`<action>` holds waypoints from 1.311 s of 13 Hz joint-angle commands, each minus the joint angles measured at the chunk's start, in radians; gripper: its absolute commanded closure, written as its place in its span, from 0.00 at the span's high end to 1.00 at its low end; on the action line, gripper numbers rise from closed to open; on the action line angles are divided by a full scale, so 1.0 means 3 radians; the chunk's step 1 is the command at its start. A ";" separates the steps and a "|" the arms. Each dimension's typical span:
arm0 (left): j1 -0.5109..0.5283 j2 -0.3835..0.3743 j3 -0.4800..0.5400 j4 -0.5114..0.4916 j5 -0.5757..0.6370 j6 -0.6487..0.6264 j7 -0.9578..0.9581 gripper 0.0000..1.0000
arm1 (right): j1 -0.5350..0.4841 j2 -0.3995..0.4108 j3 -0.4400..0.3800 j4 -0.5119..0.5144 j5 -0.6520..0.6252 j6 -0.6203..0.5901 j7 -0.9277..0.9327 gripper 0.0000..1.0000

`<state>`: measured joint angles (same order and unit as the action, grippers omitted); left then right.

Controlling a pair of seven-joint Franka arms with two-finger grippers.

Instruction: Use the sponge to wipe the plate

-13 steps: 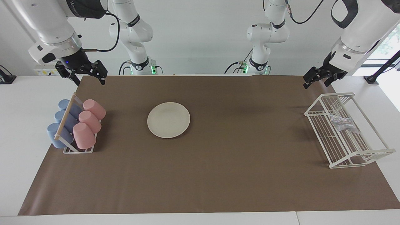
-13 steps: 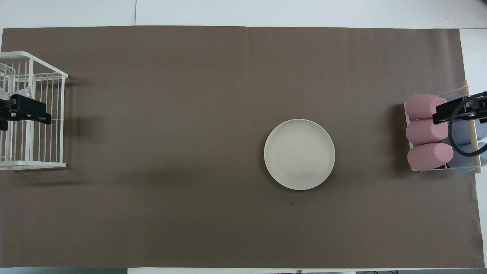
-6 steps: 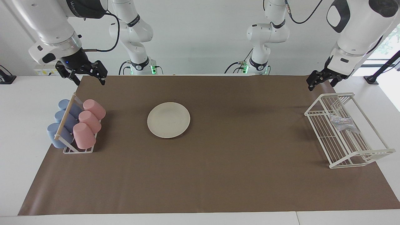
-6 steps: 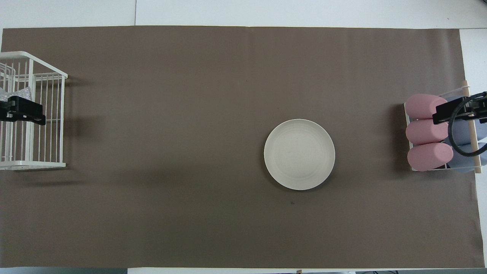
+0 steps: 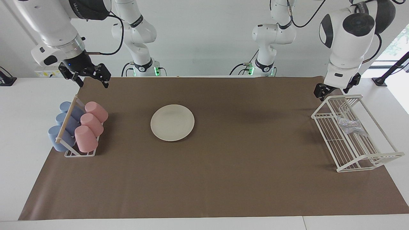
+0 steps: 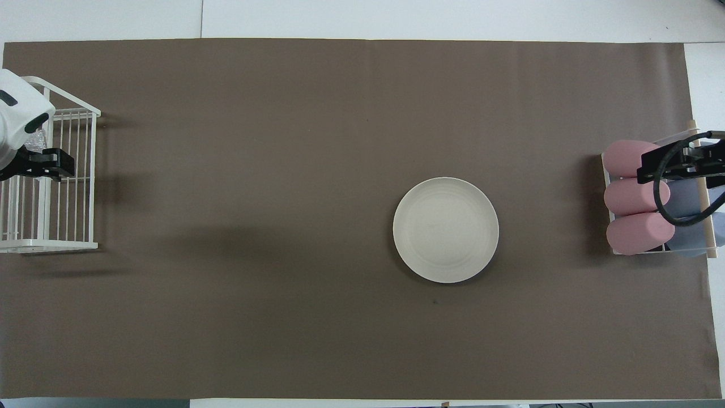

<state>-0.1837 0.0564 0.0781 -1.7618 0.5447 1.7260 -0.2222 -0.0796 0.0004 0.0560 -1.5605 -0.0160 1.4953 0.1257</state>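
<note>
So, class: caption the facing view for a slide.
Left gripper over wire rack holding sponge; plate unwiped.

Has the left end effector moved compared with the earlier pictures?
Yes. The left end effector has turned and come down over the middle of the white wire rack, where the sponge lies.

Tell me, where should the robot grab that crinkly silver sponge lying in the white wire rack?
Probably from straight above, pinching the sponge across its bunched middle. It lies loose on the floor of the wire rack, whose raised sides block a sideways approach. The left end effector hangs over the middle of the rack.
</note>
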 commanded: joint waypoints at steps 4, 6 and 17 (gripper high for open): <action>-0.0001 0.0399 0.0036 -0.0166 0.0924 0.0510 -0.0358 1.00 | 0.0005 -0.0201 0.0038 -0.0356 0.0048 0.0185 0.0731 1.00; -0.0001 0.0583 0.0041 -0.0171 0.1118 0.0592 -0.0644 1.00 | 0.0025 -0.0201 0.0038 -0.0351 0.0053 0.0175 0.0843 1.00; 0.0014 0.0727 0.0036 -0.0156 0.1452 0.0644 -0.0783 0.26 | 0.0725 -0.0180 0.0059 -0.0341 0.0227 0.0303 0.3501 1.00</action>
<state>-0.1784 0.2842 0.0866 -1.8004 0.9616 1.9150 -0.4310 0.1487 -0.0348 0.0764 -1.6385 0.0157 1.5721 1.0771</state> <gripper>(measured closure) 0.405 0.000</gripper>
